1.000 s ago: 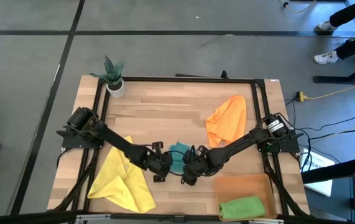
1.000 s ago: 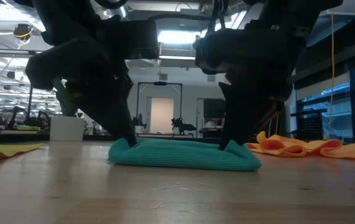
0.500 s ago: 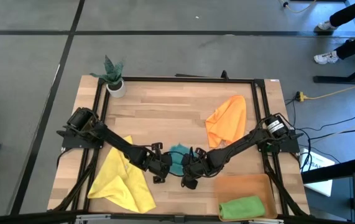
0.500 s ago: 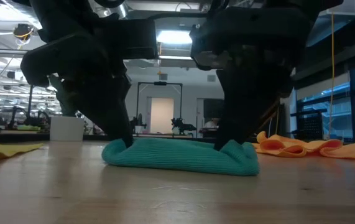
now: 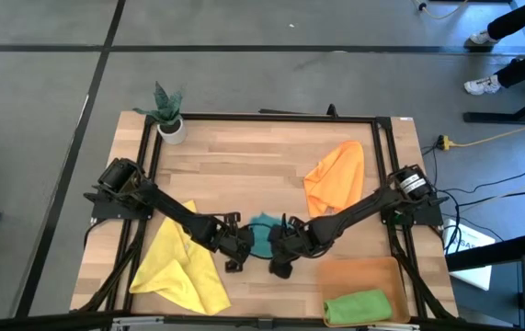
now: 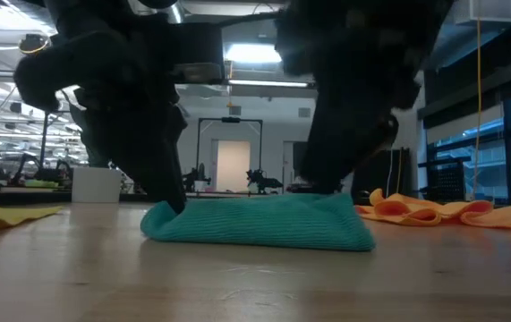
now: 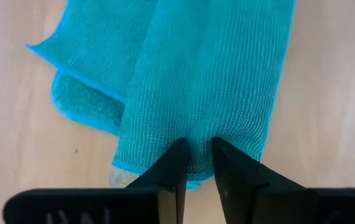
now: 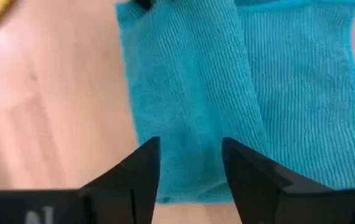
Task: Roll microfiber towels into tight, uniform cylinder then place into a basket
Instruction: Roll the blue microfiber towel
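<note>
High view puts the teal towel (image 5: 264, 233) at mid-table between both grippers, one at each end to work the roll evenly. The left gripper (image 7: 196, 157) has its fingers slightly parted with a pinch of cloth between them; the right gripper (image 8: 189, 163) stands spread over the fold, gripping nothing. How tight the roll is stays hidden beneath the arms.

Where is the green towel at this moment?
In the high view, the green towel lies rolled inside the basket at the table's near right corner, below the right arm.
</note>
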Motion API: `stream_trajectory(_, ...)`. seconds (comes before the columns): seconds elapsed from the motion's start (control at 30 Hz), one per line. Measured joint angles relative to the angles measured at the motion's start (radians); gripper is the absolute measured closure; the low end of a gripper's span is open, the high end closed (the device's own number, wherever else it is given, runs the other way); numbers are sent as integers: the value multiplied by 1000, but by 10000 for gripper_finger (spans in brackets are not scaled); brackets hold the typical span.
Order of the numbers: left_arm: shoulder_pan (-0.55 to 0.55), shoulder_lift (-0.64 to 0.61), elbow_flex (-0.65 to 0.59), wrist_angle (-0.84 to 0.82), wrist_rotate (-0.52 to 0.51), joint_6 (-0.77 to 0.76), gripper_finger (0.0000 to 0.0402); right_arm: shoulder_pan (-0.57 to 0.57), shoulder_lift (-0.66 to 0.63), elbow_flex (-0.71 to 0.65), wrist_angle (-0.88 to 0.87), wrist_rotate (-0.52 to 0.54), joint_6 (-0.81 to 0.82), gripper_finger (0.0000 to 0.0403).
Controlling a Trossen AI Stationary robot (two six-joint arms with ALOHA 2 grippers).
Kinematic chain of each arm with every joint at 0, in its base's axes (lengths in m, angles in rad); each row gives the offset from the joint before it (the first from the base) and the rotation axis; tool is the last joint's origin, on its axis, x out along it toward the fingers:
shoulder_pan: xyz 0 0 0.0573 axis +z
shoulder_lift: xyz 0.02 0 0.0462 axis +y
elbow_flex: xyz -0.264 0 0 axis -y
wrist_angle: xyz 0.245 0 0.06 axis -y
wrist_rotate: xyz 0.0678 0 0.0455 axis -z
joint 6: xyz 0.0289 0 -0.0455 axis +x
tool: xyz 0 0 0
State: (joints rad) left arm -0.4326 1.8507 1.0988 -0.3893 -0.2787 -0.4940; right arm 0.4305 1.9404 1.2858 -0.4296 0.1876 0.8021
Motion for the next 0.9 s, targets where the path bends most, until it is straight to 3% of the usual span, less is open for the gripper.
stream_trajectory(0.23,0,0,0,-1,17,7,333,54,-28,0,26,63,-100,228)
stream_trajectory(0.4,-5,0,0,-6,120,6,338,113,-17,0,37,58,-221,228)
stream_trajectory(0.6,-35,0,0,-5,133,7,335,188,12,1,84,62,-380,228)
stream_trajectory(0.9,-41,0,0,1,132,7,335,220,86,1,138,305,-606,228)
